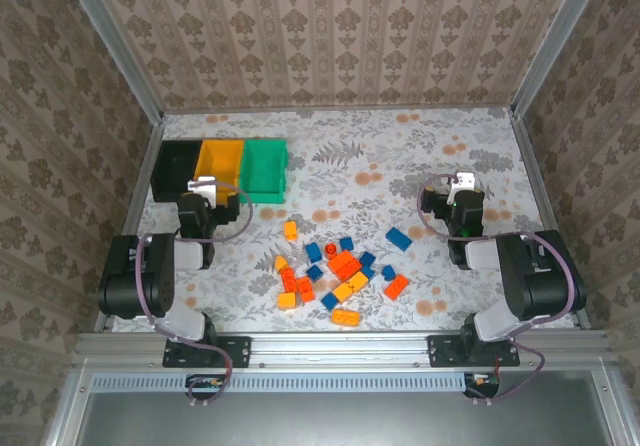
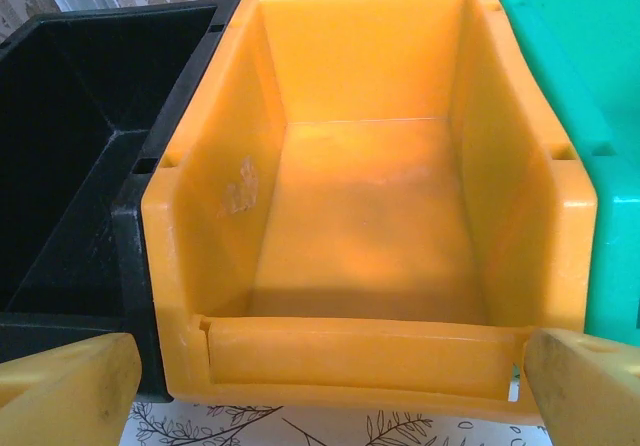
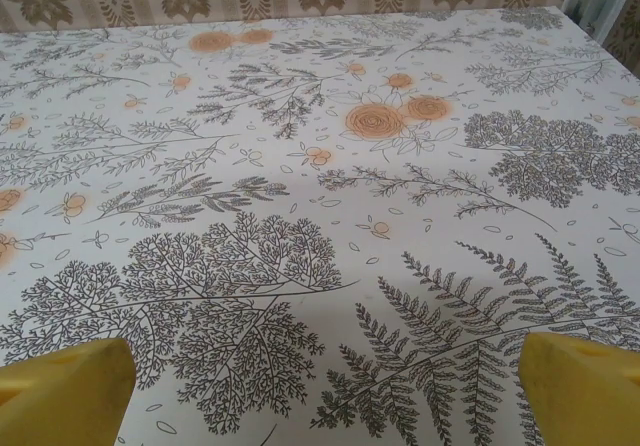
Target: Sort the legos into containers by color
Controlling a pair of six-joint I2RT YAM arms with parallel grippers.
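Plastic bins (image 1: 222,169): three open rectangular boxes joined in one row at the far left of the table, smooth and glossy.
Orange bin (image 2: 365,196): the middle one; its bare floor shows, its walls slope, the front lip is low, and a pale scuff marks the left wall.
Black bin (image 2: 70,166): touches the left side of the orange bin; dark inside.
Green bin (image 2: 600,86): touches the right side of the orange bin.
Legos (image 1: 335,266): small studded bricks in red-orange, yellow-orange and blue, scattered on the table between the two arms, well apart from the bins.
Blue brick (image 1: 399,238): lies a little apart, to the right of the heap.
Left gripper (image 1: 205,191): spread wide and holding nothing; its yellow fingers (image 2: 70,391) stand just before the lip of the orange bin.
Right gripper (image 1: 462,191): spread wide and holding nothing, over bare cloth to the right of the legos.
Table (image 3: 300,166): flat cloth printed with grey ferns and orange flowers.
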